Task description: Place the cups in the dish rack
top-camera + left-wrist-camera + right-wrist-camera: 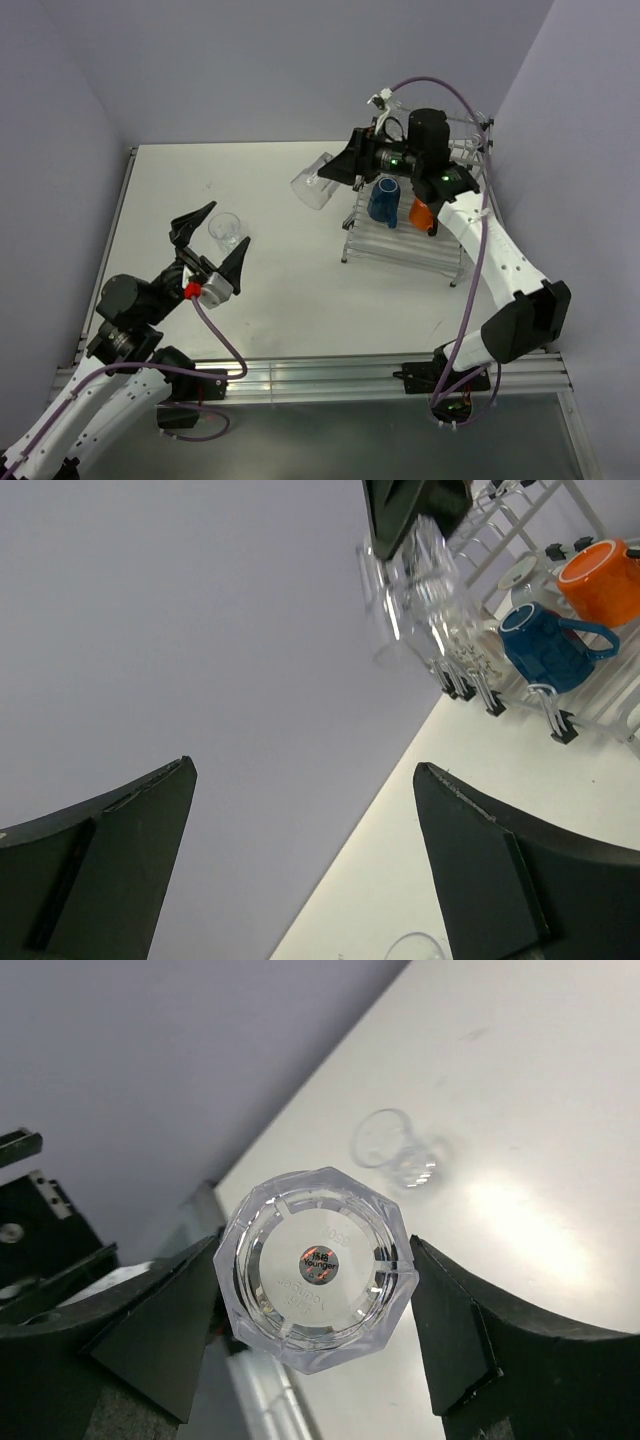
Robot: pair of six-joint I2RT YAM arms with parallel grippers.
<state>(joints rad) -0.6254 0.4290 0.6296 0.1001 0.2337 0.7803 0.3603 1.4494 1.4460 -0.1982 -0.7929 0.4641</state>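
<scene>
A clear glass tumbler (pixel 313 184) hangs tilted over the table left of the dish rack (pixel 400 245), with my right gripper (pixel 337 168) shut on it. The right wrist view shows its octagonal base (pixel 315 1268) between both fingers. A blue mug (pixel 383 200) and an orange mug (pixel 422 213) sit in the rack. A second clear tumbler (pixel 226 231) stands upright on the table well below the spread fingers of my left gripper (pixel 229 226), which is open and clear of the glass. Only that tumbler's rim (pixel 415 948) shows at the bottom of the left wrist view.
The rack stands at the table's back right, close to the right wall. From the left wrist I see the held tumbler (pixel 415 590), the blue mug (pixel 545 645) and the orange mug (pixel 600 575). A metal rail (pixel 330 372) runs along the near edge.
</scene>
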